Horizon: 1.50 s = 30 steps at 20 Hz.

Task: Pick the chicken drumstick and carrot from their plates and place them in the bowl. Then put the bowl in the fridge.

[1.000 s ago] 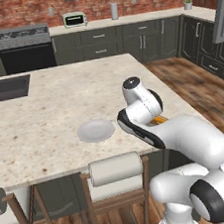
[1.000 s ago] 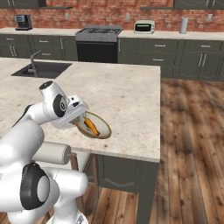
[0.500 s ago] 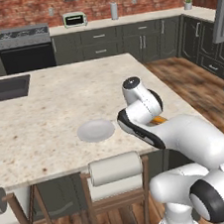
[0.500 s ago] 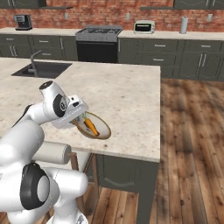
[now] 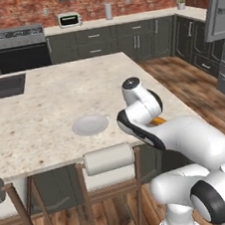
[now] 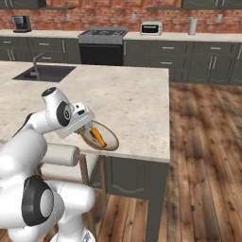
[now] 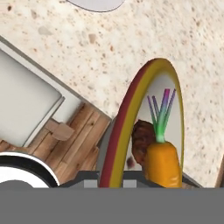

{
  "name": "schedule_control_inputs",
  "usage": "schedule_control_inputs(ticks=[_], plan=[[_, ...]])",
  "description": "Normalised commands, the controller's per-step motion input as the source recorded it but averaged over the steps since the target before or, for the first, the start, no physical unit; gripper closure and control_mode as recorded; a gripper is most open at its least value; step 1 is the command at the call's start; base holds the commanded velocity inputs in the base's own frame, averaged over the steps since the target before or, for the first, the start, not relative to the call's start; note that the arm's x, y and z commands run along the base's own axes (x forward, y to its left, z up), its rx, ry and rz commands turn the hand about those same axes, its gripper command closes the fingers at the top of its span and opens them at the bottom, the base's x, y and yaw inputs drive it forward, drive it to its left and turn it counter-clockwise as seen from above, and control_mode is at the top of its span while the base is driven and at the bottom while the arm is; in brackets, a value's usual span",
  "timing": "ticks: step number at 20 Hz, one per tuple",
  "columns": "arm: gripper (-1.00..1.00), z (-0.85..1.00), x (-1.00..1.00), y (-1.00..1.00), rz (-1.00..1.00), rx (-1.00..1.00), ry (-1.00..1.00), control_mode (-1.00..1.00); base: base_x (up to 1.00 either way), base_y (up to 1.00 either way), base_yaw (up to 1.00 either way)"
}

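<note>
The tan-rimmed bowl (image 6: 105, 139) hangs at the near edge of the island counter (image 6: 132, 104), partly out past the edge, with my gripper (image 6: 85, 128) shut on its rim. In the hand view the bowl (image 7: 124, 131) is seen almost edge-on, its rim running down between my fingertips. Inside it lie the orange carrot (image 7: 162, 162) with its green top and, beside it, the dark-brown chicken drumstick (image 7: 141, 139). The carrot (image 6: 98, 136) also shows from the right base, and a sliver of orange (image 5: 158, 121) peeks out behind my arm. A pale grey-white plate (image 5: 90, 124) sits bare on the counter to the left.
A stool with a white padded back (image 5: 109, 160) stands under the counter edge just below the bowl. The sink (image 5: 0, 86) is at the counter's far left. The grey fridge (image 5: 219, 17) rises at the right edge, across the wooden floor (image 6: 203, 142).
</note>
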Motion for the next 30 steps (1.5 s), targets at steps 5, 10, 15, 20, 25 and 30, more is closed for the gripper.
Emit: schedule_control_inputs(ticks=[5,10,15,20,25,30], plan=[[1.00,0.00,0.00,0.00,0.00,0.00,0.00,1.00,-0.32,-0.22,-0.18],[1.00,0.00,0.00,0.00,0.00,0.00,0.00,1.00,-0.23,-0.24,-0.19],[1.00,0.00,0.00,0.00,0.00,0.00,0.00,1.00,-0.10,-0.44,-0.12],[1.00,0.00,0.00,0.00,0.00,0.00,0.00,1.00,0.00,-0.66,-0.01],[1.00,0.00,0.00,0.00,0.00,0.00,0.00,1.00,0.00,-0.74,0.00],[1.00,0.00,0.00,0.00,0.00,0.00,0.00,1.00,0.01,-0.72,0.00]])
